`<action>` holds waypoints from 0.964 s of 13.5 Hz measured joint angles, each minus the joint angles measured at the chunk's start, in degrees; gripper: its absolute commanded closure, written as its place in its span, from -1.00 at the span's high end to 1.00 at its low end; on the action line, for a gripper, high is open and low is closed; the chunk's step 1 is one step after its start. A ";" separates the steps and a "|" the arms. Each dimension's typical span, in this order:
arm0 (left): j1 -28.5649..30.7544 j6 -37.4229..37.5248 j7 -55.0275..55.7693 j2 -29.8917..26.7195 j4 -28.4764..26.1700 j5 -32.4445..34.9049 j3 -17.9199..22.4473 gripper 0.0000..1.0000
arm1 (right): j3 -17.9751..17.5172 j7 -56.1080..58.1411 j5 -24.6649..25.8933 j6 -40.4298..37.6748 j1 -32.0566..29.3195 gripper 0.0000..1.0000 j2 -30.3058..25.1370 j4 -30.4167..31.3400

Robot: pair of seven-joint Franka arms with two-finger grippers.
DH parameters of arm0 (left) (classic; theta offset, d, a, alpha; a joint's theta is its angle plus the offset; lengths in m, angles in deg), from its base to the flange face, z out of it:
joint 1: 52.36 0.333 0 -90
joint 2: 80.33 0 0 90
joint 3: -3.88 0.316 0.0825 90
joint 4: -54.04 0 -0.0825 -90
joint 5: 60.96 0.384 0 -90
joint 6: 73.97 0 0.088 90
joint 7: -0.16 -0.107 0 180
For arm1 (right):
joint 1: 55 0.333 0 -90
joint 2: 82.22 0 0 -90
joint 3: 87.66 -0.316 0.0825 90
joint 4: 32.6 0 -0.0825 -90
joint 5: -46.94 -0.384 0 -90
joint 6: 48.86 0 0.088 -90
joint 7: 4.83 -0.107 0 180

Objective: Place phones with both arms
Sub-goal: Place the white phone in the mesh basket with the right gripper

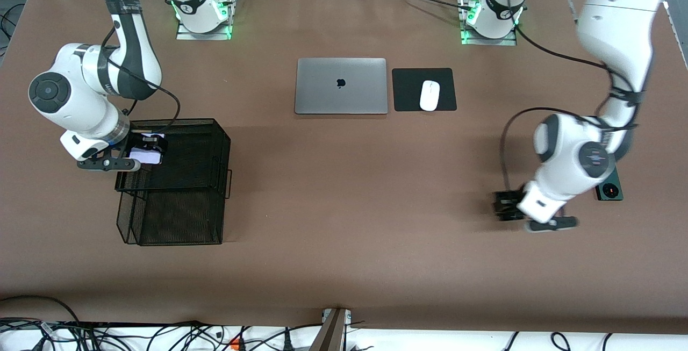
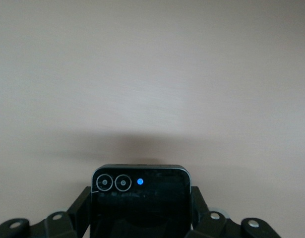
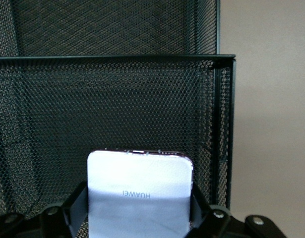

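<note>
My right gripper is shut on the pale lilac phone and holds it over the upper tier of a black mesh basket at the right arm's end of the table. In the right wrist view the lilac phone sits flat between the fingers, with the basket's mesh under it. My left gripper is shut on the small black phone and holds it low over bare table at the left arm's end. The dark green phone lies on the table beside it, partly covered by the left arm.
A closed silver laptop lies at the middle of the table toward the robots' bases. Beside it a white mouse rests on a black pad. The basket's lower tier juts out toward the front camera. Cables run along the table's front edge.
</note>
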State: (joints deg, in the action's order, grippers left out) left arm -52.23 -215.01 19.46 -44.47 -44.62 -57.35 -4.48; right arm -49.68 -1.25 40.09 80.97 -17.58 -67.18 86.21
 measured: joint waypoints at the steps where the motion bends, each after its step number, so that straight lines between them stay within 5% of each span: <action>1: -2.75 0.02 4.71 0.03 0.21 0.00 0.00 -1.00 | 0.05 1.92 -2.97 0.05 -0.15 -1.00 0.03 0.08; 4: -9.89 1.68 17.29 0.53 1.67 0.00 0.06 -1.00 | 0.15 11.29 -11.87 0.39 -1.67 -1.00 0.99 0.48; 10: -23.26 7.26 31.76 7.17 13.76 0.01 0.52 -1.00 | 0.22 13.37 -13.00 2.00 -2.62 -1.00 2.35 0.38; 11: -25.60 7.26 32.15 8.86 16.02 0.01 0.67 -1.00 | 0.22 13.37 -13.00 2.14 -2.63 -0.43 2.40 0.30; 12: -27.72 7.27 32.31 10.62 18.36 0.01 0.96 -1.00 | 0.22 13.37 -13.00 2.22 -2.66 0.37 2.45 0.29; 13: -29.91 7.28 32.38 12.52 21.00 0.01 1.61 -1.00 | 0.22 13.37 -13.02 2.27 -2.79 0.55 2.52 0.29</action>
State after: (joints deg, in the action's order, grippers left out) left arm -82.14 -207.73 51.83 -31.95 -23.62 -57.34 -2.87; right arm -49.46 12.12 27.07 83.24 -20.37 -64.65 86.50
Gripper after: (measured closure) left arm 0.194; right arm 0.167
